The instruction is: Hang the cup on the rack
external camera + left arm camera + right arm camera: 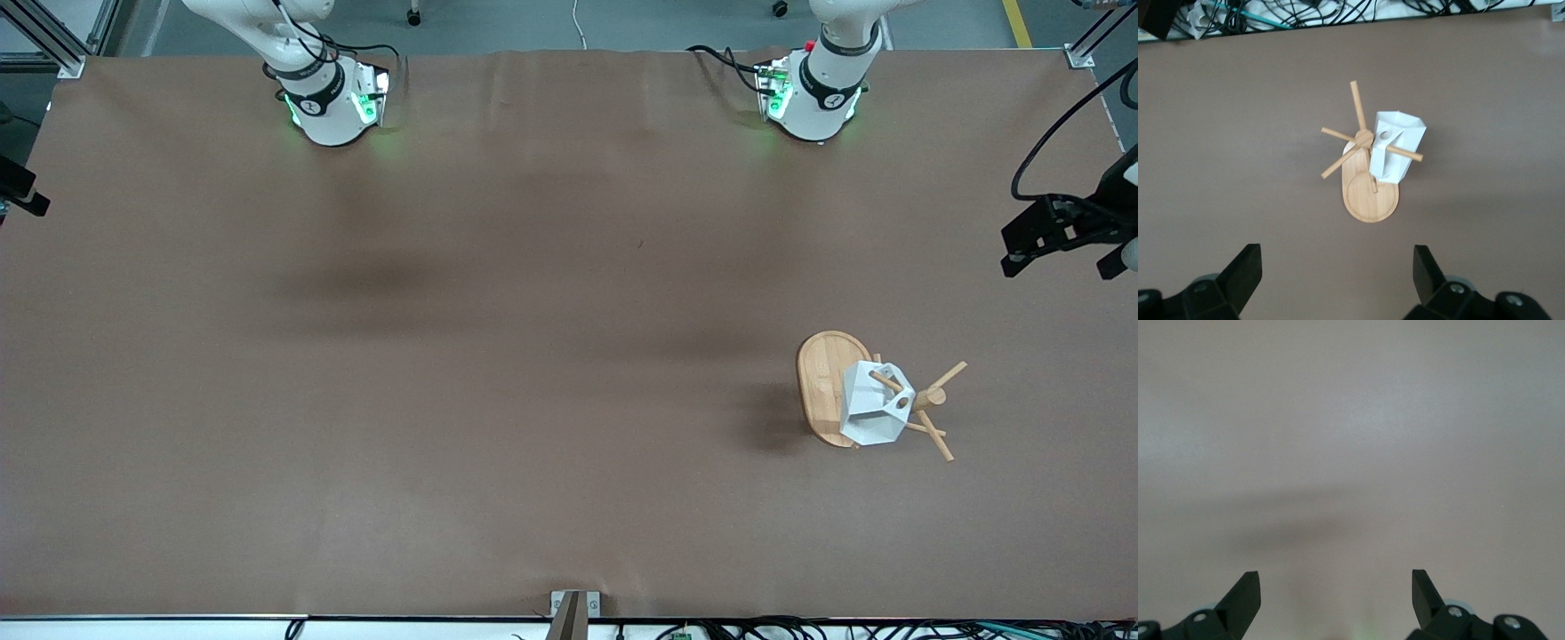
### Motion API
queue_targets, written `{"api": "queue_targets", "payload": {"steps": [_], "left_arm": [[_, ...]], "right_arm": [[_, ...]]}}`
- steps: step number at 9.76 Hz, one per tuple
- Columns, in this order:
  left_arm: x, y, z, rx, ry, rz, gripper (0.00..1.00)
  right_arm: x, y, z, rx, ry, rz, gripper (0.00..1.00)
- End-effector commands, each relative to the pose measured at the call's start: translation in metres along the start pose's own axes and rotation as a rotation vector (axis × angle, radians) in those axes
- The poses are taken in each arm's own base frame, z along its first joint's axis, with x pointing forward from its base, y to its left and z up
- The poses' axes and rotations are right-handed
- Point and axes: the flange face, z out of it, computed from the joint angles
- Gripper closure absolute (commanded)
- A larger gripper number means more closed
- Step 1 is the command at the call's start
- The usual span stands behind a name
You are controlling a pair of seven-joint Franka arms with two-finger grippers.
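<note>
Cup (pixel 871 404) hung on rack (pixel 822 382), seen from above: the white faceted cup hangs by the round hole in its tab handle from one of the thin pegs, its body over the oval bamboo base. The rack stands toward the left arm's end of the table (pixel 444 356), nearer the front camera than either arm's base. In the left wrist view the peg passes through the handle hole and the cup (pixel 1397 150) rests against the rack (pixel 1368 180).

Left gripper (pixel 1337 283) hovers high over the table, jaws spread wide and holding nothing, well apart from the rack. Right gripper (pixel 1336 603) waits over bare table, jaws likewise released and empty; only a black part of it shows at the left edge of the front view.

Risks, as judged: the task appears complete, so the main hazard is disturbance. The cup hangs on a single thin peg; if that peg slopes outward, or an arm brushes the rack on its way, the cup could slide off or the light rack could tip.

No brand, label or legible writing appears on cup, rack or table.
</note>
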Motion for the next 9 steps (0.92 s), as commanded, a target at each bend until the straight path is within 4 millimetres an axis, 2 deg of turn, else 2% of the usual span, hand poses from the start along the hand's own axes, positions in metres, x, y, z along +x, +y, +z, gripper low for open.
{"api": "queue_targets", "payload": {"steps": [1, 2, 4, 6, 9], "left_arm": [[-0.033, 0.017, 0.008, 0.005, -0.063, -0.002, 0.0], [-0.048, 0.013, 0.01, -0.036, -0.078, -0.026, 0.0], [-0.068, 0.018, 0.013, -0.039, -0.094, -0.026, 0.0], [-0.076, 0.019, 0.021, -0.082, -0.117, -0.051, 0.0], [-0.074, 0.018, 0.027, -0.073, -0.13, -0.078, 0.0]], "right_arm": [[-0.008, 0.002, -0.001, -0.01, 0.001, 0.008, 0.0], [-0.008, 0.002, -0.001, -0.01, -0.001, 0.008, 0.0], [-0.008, 0.002, -0.001, -0.01, -0.001, 0.007, 0.0], [-0.008, 0.002, -0.001, -0.01, -0.001, 0.008, 0.0], [-0.008, 0.002, -0.001, -0.01, -0.001, 0.007, 0.0]]}}
